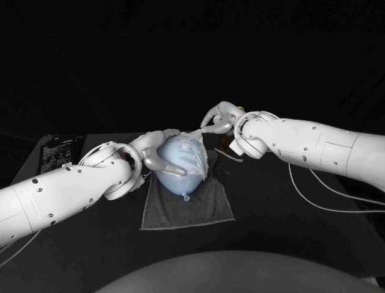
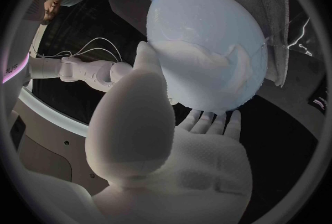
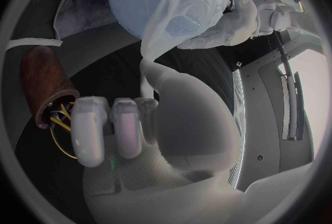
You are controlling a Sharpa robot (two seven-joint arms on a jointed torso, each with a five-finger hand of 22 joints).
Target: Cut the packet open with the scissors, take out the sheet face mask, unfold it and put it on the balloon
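A pale blue balloon (image 1: 176,176) is held above a grey towel (image 1: 190,210) in the middle of the table, its knot toward me. The translucent sheet mask (image 1: 188,148) is draped over its far half. My left hand (image 1: 152,155) grips the balloon from the left, fingers laid across the mask. Seen from the left wrist, the balloon (image 2: 207,25) sits against my left hand (image 2: 138,130), with the mask (image 2: 207,61) on it. My right hand (image 1: 217,116) is behind the balloon and pinches the mask's far edge. The right wrist view shows the mask (image 3: 187,8) trailing down to my right hand (image 3: 149,124).
A brown cylindrical holder (image 3: 41,77) with yellow handles inside stands just beside my right hand, partly hidden behind the right arm in the head view. A flat black packet (image 1: 60,152) lies at the table's left. Cables (image 1: 324,195) run under the right arm.
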